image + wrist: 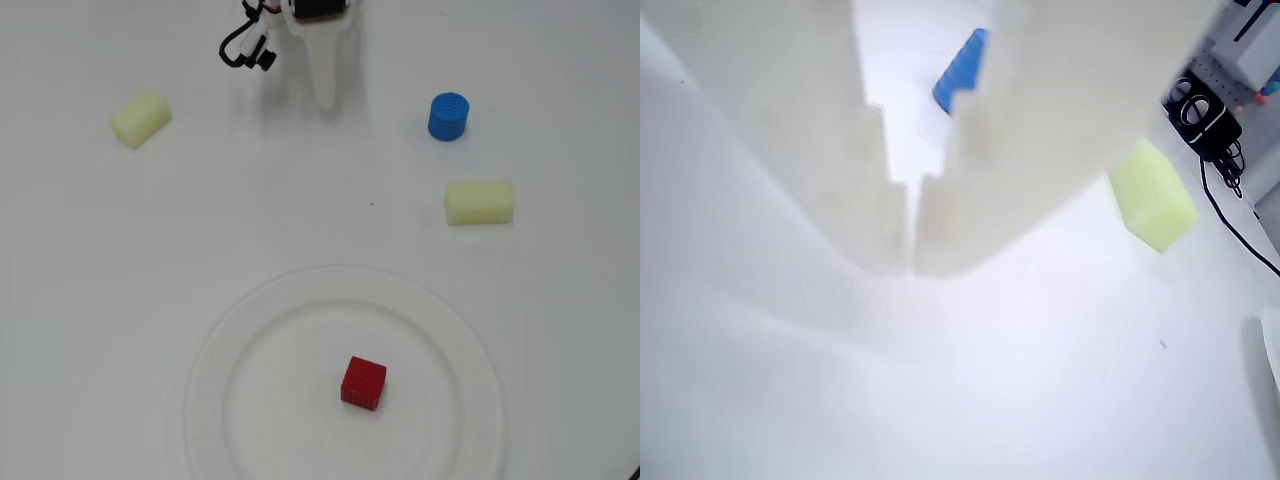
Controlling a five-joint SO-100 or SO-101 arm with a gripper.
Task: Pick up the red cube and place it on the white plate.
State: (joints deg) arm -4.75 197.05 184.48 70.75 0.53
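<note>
Surface: a plain white table (90, 300) fills the overhead view, matte and evenly lit, with soft shadows under each thing.
Room: in the wrist view the table's far edge gives way to dark gear (1202, 108) and a black cable (1230, 222) at the upper right; the rest of the room is too blurred to name.
White plate: the white plate (215, 370) is the largest thing, round, with a broad faintly ridged rim, nearly the same tone as the table; it lies at the bottom centre of the overhead view, its lower edge cut off by the frame.
Gripper: the gripper (326, 98) (910, 235) hangs at the top centre of the overhead view, well apart from the plate; in the wrist view its two pale fingers meet at the tips with only a thin seam between them, and nothing is held.
Yellow blocks: one pale yellow block (480, 202) lies right of centre in the overhead view, another pale block (141, 118) lies tilted at the upper left.
Blue cylinder: the blue cylinder (448, 116) stands upright, near and above the right-hand block.
Red cube: the red cube (363, 383) is small, bright red, with finely ribbed faces; it rests on the plate's flat inner area, slightly right of the plate's middle, clear of the rim.
</note>
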